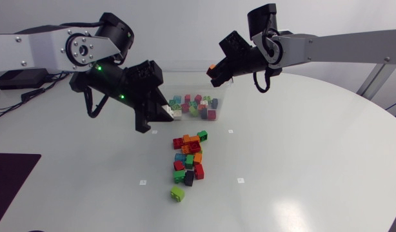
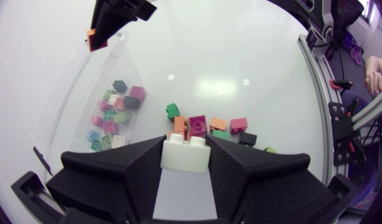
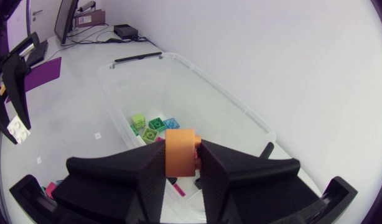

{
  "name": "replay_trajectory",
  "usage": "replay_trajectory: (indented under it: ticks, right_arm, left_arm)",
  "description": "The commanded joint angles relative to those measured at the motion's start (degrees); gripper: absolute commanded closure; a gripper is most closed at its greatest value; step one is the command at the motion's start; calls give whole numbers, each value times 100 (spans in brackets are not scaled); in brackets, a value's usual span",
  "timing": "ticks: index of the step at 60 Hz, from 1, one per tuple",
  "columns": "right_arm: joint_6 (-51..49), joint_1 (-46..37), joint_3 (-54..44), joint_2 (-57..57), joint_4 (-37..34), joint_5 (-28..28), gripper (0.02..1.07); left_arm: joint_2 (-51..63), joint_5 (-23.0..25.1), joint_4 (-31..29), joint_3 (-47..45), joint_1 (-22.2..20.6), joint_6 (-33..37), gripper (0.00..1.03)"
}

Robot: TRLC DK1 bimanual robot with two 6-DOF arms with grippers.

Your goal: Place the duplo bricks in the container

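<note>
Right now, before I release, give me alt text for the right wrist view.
The right gripper is shut on an orange brick, with the open clear container below and ahead of it. A few green and pale blue bricks lie on its floor. Beside the container, the left gripper holds a white brick.

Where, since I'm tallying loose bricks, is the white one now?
In the left wrist view, the white brick is clamped in the left tool, held up beside the clear container.
</note>
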Motion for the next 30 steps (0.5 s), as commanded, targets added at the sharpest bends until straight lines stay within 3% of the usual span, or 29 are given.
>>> replay_trajectory:
  ticks: [1,9,12,15,18,23,25,30]
  right_arm:
    - [144,-42,319,326,82,59,91]
    - [170,-59,574,555,82,67,90]
    - [170,-59,653,625,82,103,83]
    - [161,-59,732,678,74,138,71]
    - [161,-51,864,766,-5,146,49]
    - [161,-42,970,818,-85,190,20]
    - [161,-33,978,818,-85,190,13]
    - [170,-33,952,739,-93,182,11]
  left_arm:
    - [275,116,121,351,119,-280,74]
    - [530,151,341,738,181,-588,74]
    - [609,151,490,826,216,-702,73]
    - [688,151,587,905,243,-790,73]
    - [793,151,692,1063,269,-887,72]
    - [951,151,859,1283,313,-1098,72]
    - [1022,151,903,1371,313,-1150,72]
    - [1206,151,1167,1591,348,-1370,72]
